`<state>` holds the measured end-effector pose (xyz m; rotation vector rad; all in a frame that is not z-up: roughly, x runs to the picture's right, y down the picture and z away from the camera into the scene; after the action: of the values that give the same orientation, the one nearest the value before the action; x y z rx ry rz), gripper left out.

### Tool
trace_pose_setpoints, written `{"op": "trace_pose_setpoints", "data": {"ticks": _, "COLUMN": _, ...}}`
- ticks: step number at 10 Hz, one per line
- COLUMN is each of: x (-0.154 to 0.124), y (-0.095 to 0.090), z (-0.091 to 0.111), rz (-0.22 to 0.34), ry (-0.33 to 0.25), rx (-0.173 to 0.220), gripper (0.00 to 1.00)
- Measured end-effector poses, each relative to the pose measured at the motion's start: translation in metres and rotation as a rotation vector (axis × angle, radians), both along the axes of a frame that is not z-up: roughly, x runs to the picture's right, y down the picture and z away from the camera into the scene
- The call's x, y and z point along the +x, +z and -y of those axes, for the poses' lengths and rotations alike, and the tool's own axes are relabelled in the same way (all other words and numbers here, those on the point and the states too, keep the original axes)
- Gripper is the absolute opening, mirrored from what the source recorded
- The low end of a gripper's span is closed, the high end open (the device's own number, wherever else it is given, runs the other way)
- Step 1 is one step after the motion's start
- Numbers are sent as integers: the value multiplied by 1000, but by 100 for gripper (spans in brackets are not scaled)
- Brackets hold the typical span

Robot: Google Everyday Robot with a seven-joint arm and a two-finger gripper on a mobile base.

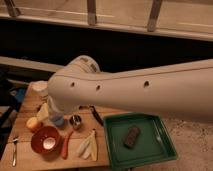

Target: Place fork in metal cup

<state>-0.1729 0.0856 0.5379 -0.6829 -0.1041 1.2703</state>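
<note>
Across the middle of the frame, the white arm (130, 92) reaches leftward, and its bulk hides the gripper over the left-centre of the wooden table (30, 162); the claw is spread wide. At lower left, the fork (15, 150) lies flat, left of the orange bowl (46, 141). The metal cup (76, 121) stands upright just below the arm, well apart from the fork, between bowl and green tray (116, 145).
</note>
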Motion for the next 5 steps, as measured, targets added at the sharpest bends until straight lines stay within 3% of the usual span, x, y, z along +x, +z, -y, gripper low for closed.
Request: {"op": "trace_pose_setpoints", "data": {"ticks": 5, "x": 20, "y": 11, "z": 3, "rz": -42, "ry": -6, "rx": -20, "gripper": 80}}
